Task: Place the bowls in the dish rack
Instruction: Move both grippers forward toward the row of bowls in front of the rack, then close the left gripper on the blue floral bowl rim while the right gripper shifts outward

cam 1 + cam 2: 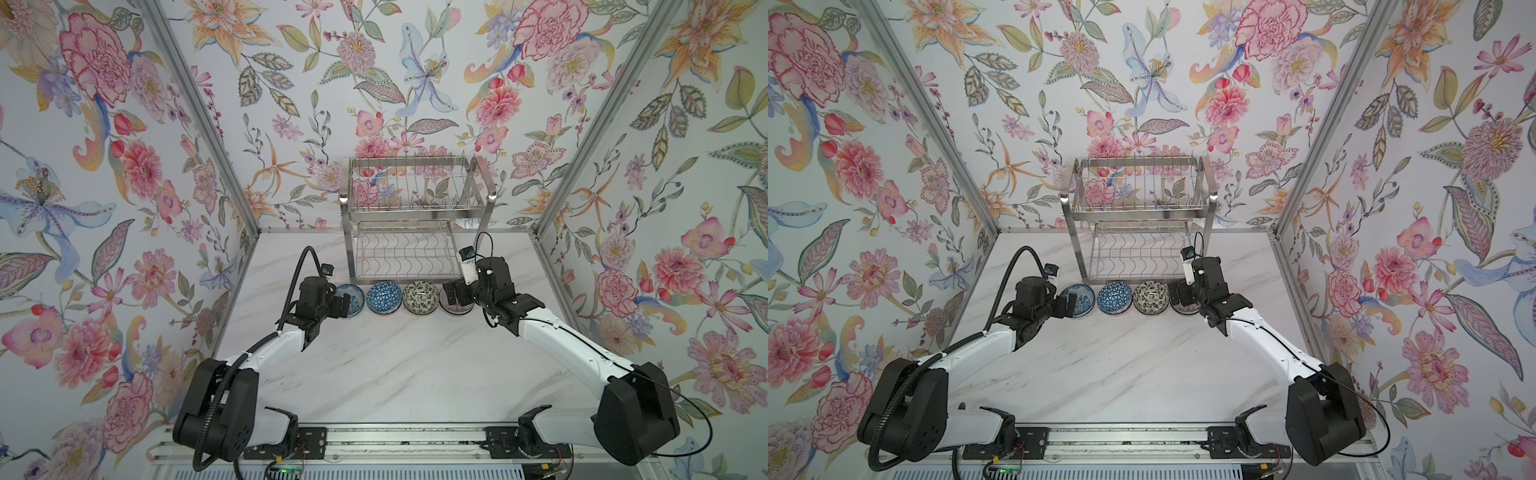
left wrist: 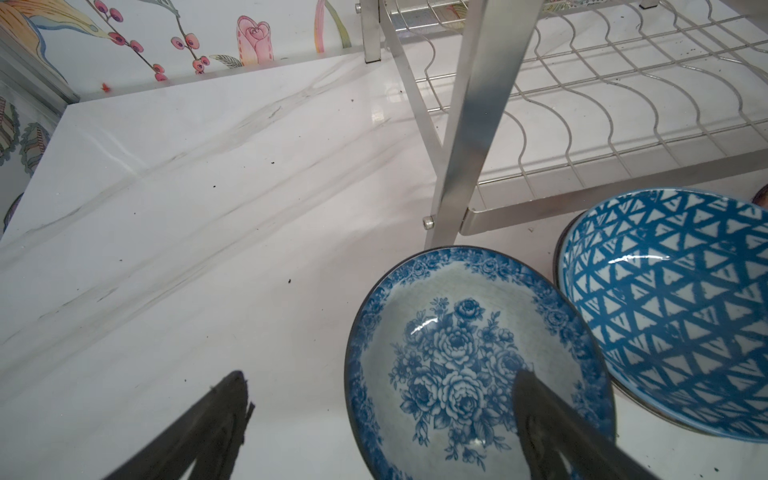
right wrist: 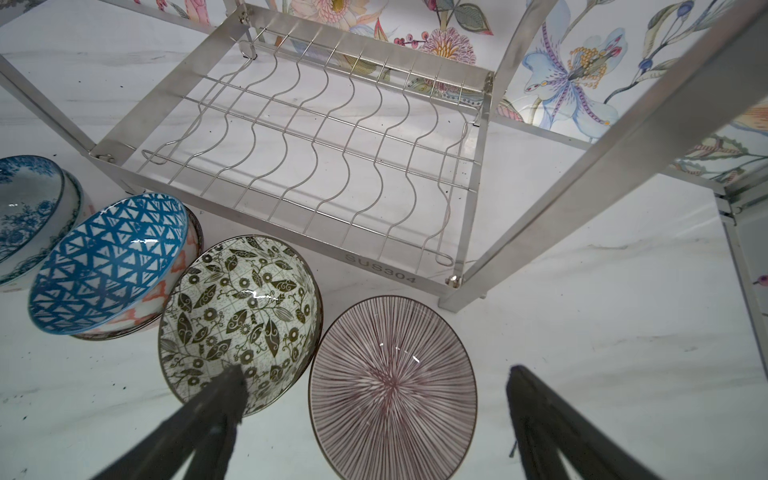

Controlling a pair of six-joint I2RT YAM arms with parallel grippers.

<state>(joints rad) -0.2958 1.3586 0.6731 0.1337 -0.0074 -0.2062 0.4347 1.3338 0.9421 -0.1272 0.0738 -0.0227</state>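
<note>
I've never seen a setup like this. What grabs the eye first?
Loud floral wallpaper covers the walls. At the back of the table stands a shiny, empty dish rack, with a row of patterned bowls before it. The left gripper and right gripper, both open, hover at the row's two ends.

Bright, even light is cast from above. Glare is seen on the dish rack's (image 1: 415, 215) front corners, small highlights on the bowls (image 3: 241, 316). Soft shadows are thrown on the table (image 2: 208, 208). The top views are stretched toward their edges.
</note>
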